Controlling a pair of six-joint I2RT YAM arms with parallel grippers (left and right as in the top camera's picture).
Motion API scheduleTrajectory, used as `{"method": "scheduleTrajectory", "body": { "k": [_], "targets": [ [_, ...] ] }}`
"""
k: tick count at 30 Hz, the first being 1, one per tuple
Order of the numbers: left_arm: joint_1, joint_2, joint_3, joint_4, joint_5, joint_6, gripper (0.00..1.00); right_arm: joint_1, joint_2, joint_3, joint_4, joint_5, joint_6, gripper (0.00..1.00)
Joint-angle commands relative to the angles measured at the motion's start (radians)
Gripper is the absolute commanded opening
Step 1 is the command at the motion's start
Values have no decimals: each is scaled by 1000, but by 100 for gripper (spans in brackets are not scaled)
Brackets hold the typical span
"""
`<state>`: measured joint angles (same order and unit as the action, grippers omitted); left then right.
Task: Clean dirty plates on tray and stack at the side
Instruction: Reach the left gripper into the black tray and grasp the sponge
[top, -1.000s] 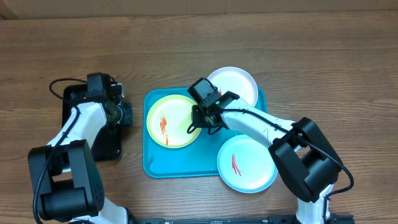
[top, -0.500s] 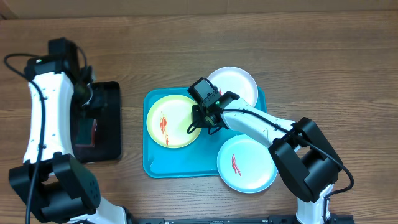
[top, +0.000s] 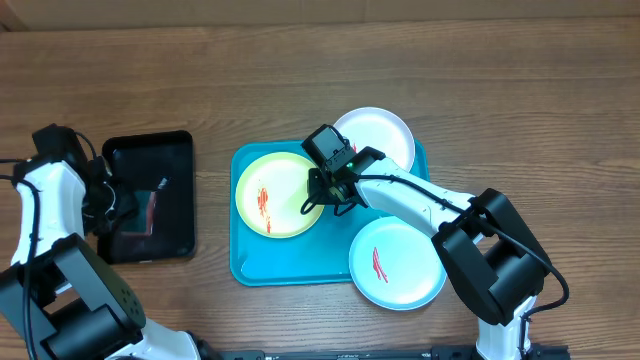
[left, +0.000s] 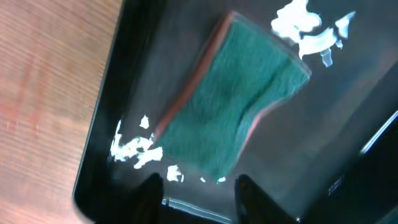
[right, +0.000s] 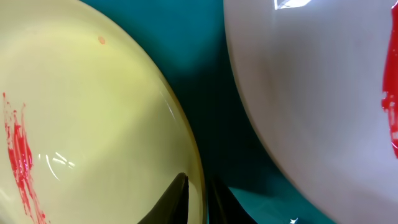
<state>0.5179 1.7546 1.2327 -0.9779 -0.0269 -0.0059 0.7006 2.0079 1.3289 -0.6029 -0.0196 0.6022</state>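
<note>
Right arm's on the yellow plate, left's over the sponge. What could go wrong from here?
1. The right gripper pinches only the yellow-green plate by its rim; lifting could tilt it or let it slip.
2. The lower white plate overhangs the turquoise tray edge, so a bump may tip it.
3. The sponge lies askew to the open left gripper; a grab might catch just a corner.

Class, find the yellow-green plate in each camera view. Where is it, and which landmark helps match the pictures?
Overhead: the yellow-green plate lies on the left half of the blue tray.
Right wrist: it fills the left side, its rim between the fingers.
Left wrist: not in it; only a sponge in a black tray.
Shared landmark: the red smear on the plate, seen overhead and from the right wrist.
</note>
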Motion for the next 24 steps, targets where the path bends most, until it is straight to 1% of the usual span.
{"method": "scheduleTrajectory", "body": {
  "k": [1, 4, 7, 10, 11, 14, 24],
  "targets": [
    [-17, -3, -16, 53, -5, 92, 44, 0, 14, 6, 4, -1, 0, 14],
    [-35, -2, -16, 93, -32, 153, 45, 0, 14, 6, 4, -1, 0, 14],
    [-44, -2, -17, 146, -55, 163, 48, 0, 14, 6, 4, -1, 0, 14],
    [-50, -2, -17, 179, -50, 167, 42, 0, 14, 6, 5, -1, 0, 14],
    [-53, -2, -17, 179, -50, 168, 40, 0, 14, 6, 6, -1, 0, 14],
    [-64, 5, -21, 174, -49, 190, 37, 0, 14, 6, 8, -1, 0, 15],
    [-82, 140, -22, 145, -51, 193, 40, 0, 14, 6, 7, -1, 0, 15]
  ]
}}
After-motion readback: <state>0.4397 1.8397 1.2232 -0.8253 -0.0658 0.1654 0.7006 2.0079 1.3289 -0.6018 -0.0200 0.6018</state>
